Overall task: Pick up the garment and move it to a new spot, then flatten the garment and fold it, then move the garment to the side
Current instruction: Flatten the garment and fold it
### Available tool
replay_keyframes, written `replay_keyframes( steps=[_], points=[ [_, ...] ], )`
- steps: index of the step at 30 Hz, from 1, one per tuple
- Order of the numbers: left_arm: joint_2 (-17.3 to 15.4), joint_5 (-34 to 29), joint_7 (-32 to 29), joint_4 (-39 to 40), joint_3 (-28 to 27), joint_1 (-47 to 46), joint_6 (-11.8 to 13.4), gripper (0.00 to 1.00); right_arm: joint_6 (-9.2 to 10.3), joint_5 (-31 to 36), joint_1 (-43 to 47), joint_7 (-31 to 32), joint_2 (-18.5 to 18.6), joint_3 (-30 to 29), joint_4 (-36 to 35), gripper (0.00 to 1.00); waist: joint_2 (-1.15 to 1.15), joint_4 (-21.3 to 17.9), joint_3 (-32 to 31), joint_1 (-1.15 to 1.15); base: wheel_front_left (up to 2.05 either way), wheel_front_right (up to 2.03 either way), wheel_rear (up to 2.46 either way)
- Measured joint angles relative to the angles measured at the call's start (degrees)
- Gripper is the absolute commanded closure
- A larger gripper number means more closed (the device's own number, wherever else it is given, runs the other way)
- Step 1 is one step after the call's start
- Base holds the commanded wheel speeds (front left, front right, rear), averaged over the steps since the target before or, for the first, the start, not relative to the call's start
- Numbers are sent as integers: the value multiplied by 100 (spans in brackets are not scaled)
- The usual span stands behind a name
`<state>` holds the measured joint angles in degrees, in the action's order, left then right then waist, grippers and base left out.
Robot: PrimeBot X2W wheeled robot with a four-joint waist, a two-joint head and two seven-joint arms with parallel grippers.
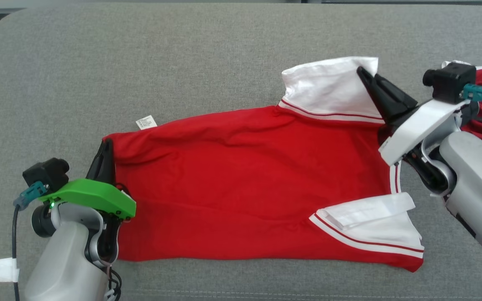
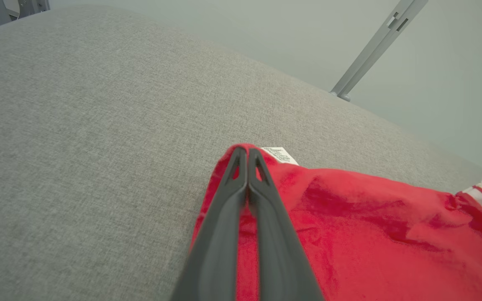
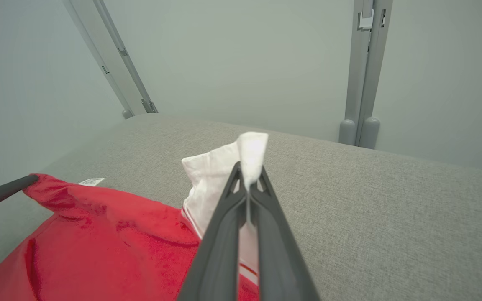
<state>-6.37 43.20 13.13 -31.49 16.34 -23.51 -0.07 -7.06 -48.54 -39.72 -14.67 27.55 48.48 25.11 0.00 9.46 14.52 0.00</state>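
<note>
The red shirt [image 1: 241, 184] with white sleeves is lying spread across the middle of the gray padded surface [image 1: 140, 62], reaching toward its right edge. The left gripper [image 1: 106, 144] is pinching the shirt's red hem corner, fingers pressed together, just beside the white label [image 1: 146, 122]. The right gripper [image 1: 360, 70] is clamping the far white sleeve [image 1: 329, 85], with cloth poking out past its fingertips.

The head camera looked steeply down from above and behind the left gripper [image 1: 107, 144] and right gripper [image 1: 362, 73]. Each wrist camera sat close behind its own fingers [image 2: 220, 234], looking low along them over the cushion [image 2: 78, 125]. All three shared the shirt [image 1: 245, 175].
</note>
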Motion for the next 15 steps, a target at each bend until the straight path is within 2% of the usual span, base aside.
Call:
replay_keyframes(
  steps=[7,15],
  points=[
    [-90,203,2,57,-157,413,0,100,-1,22,559,8,132,193,-490,100,0,-148,-330,0,0,0,0],
    [-101,297,3,309,-222,934,3,100,-1,26,1231,8,352,-302,-903,100,0,-287,-607,0,0,0,0]
  ],
)
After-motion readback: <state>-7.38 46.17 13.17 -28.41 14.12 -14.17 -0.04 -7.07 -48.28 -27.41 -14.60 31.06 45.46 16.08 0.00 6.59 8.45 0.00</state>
